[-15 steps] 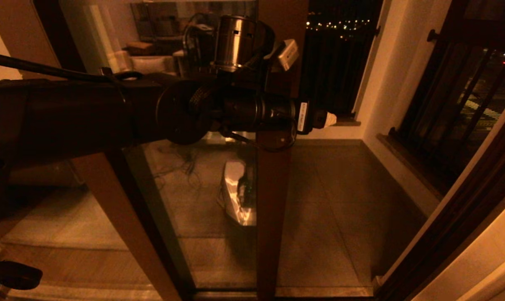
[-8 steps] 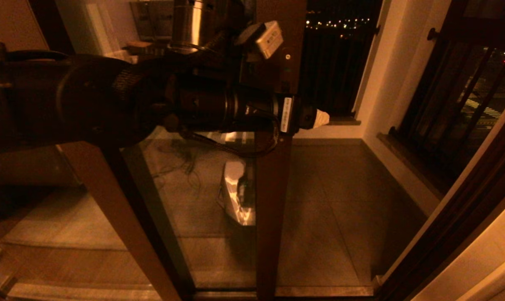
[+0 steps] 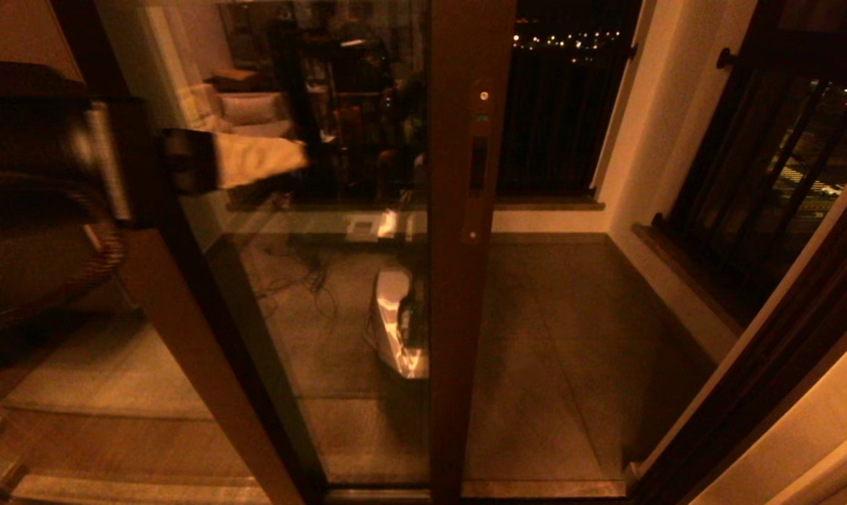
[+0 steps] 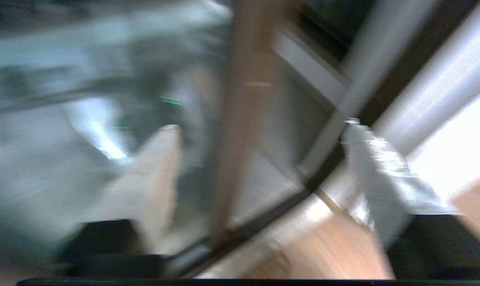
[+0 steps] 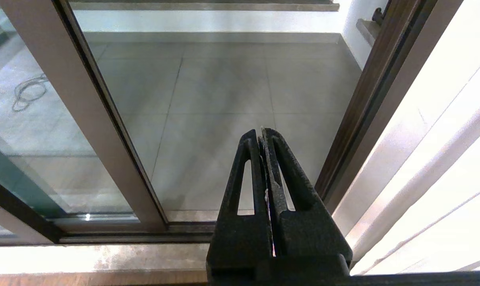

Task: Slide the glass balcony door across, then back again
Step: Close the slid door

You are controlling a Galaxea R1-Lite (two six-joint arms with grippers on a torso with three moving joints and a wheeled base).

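The glass balcony door (image 3: 353, 294) stands partly across the opening. Its dark brown upright edge (image 3: 465, 337) bears a slim handle plate (image 3: 477, 165) with small screws. My left gripper (image 3: 294, 154) hangs in front of the glass, well left of that edge and clear of it. In the left wrist view the left gripper (image 4: 260, 129) is open, its pale fingers (image 4: 160, 167) wide apart with nothing held and the brown upright (image 4: 244, 99) beyond them. My right gripper (image 5: 262, 135) is shut and empty, held well above the floor.
A second brown-framed pane (image 3: 185, 351) slants at the left. To the right of the door edge lies open balcony floor (image 3: 571, 337), then the dark door jamb (image 3: 746, 393). A black-barred railing (image 3: 767, 161) runs along the right. A cable (image 5: 27, 89) lies on the tiles behind the glass.
My left arm has drawn back to the left, away from the door's handle edge, uncovering the handle plate. The door's upright edge has stayed where it was.
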